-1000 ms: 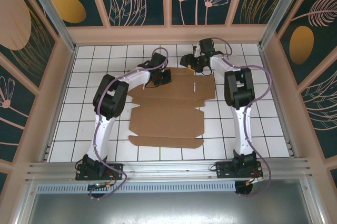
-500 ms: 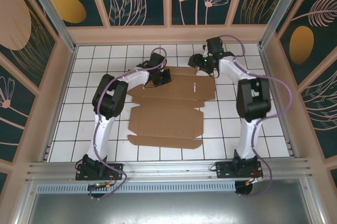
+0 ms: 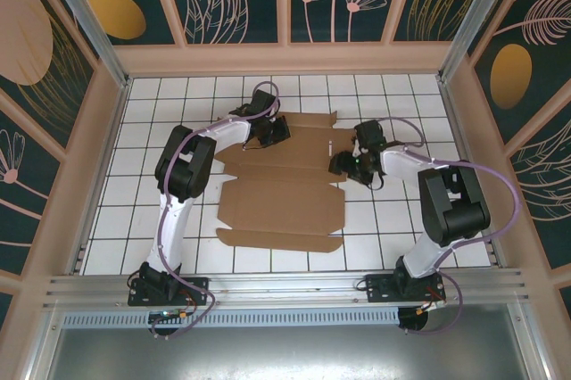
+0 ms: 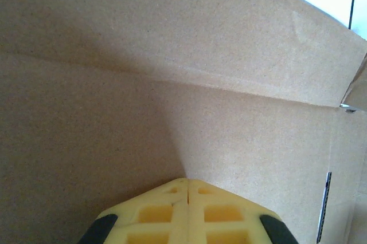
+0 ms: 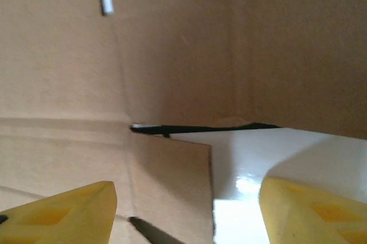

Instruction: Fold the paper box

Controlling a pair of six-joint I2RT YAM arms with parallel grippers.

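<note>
Paper box (image 3: 285, 193) flat on tabletop (image 3: 143, 130), between the two arms.
Left fingers (image 4: 172, 215) on its far-left panel; right fingers (image 5: 63, 209) at its right edge, a flap corner between them.

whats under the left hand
The left hand, shut, sits over the paper box, beside a crease. Whether its tips press the cardboard cannot be seen; the table beneath the sheet is covered.

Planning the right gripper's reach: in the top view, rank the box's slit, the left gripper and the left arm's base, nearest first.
1. slit in the paper box, beside the right gripper.
2. left gripper, on the box's far left.
3. left arm's base, at the near left.
</note>
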